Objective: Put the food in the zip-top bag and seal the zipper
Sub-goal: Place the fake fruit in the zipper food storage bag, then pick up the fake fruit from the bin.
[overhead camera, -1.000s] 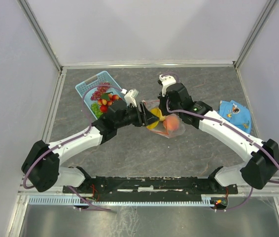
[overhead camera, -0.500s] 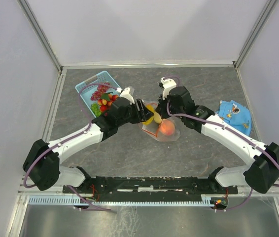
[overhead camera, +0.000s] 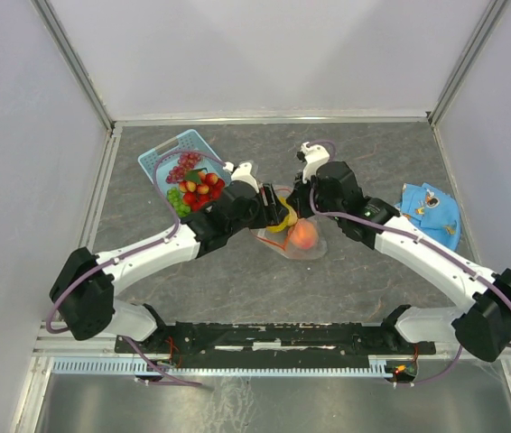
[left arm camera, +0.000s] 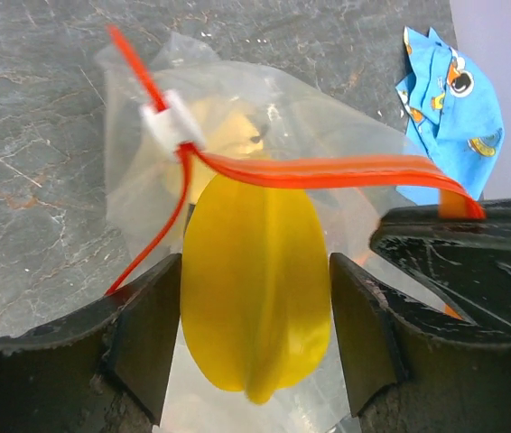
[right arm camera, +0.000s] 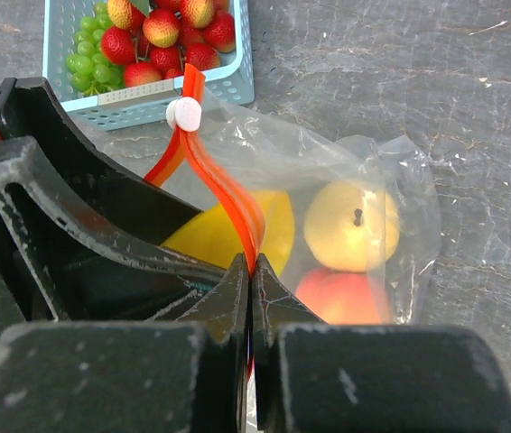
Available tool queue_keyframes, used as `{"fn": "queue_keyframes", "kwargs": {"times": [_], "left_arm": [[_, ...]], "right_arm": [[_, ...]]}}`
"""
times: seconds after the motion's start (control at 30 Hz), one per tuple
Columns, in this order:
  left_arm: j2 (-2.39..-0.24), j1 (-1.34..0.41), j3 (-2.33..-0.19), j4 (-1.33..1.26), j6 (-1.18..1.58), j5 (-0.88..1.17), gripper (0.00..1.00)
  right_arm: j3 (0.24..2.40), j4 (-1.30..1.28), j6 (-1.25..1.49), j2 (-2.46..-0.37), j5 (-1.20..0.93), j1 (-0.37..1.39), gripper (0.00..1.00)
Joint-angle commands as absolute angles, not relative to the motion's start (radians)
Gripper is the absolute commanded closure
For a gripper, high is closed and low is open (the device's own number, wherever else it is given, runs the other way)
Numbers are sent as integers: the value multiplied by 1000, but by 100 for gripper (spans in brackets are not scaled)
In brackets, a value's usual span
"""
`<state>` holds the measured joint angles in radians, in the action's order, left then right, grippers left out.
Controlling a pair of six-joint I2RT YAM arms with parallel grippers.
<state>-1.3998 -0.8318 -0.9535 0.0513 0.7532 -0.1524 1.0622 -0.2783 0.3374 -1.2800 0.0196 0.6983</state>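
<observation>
The clear zip-top bag (overhead camera: 311,251) lies mid-table with an orange peach (overhead camera: 303,235) inside. My left gripper (overhead camera: 274,209) is opening around a yellow ridged fruit (left arm camera: 255,289) at the bag's open mouth, just under the red-orange zipper (left arm camera: 328,170) and its white slider (left arm camera: 172,124). My right gripper (right arm camera: 252,266) is shut on the zipper strip (right arm camera: 228,203) and holds the mouth up. In the right wrist view a pale yellow fruit (right arm camera: 350,225) and the peach (right arm camera: 341,298) sit in the bag.
The light blue basket (overhead camera: 161,161) at the back left holds strawberries (right arm camera: 170,27) and green grapes (right arm camera: 93,59). A blue cloth-like object (overhead camera: 429,209) lies at the right. The two grippers stand close together over the bag.
My left gripper has moved down a little with the yellow fruit into the bag's mouth. My right gripper has shifted slightly and the bag has drawn in under it.
</observation>
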Motion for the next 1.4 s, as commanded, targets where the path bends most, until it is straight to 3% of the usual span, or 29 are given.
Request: {"fn": "queue_keyframes", "kwargs": {"times": [0.0, 0.1, 0.63, 1.03, 1.37], "left_arm": [[-1362, -833, -1012, 75, 713, -208, 28], [-1355, -833, -1054, 151, 679, -202, 16], [-1215, -765, -1203, 509, 534, -357, 12], [-1287, -400, -1227, 620, 459, -214, 14], [-1576, -135, -1449, 604, 336, -167, 17]], "right_arm": [[1048, -227, 344, -1224, 78, 698, 98], [1042, -234, 342, -1222, 100, 699, 98], [1024, -245, 267, -1197, 239, 699, 98], [956, -199, 210, -1162, 272, 699, 98], [914, -179, 203, -1137, 276, 699, 98]]}}
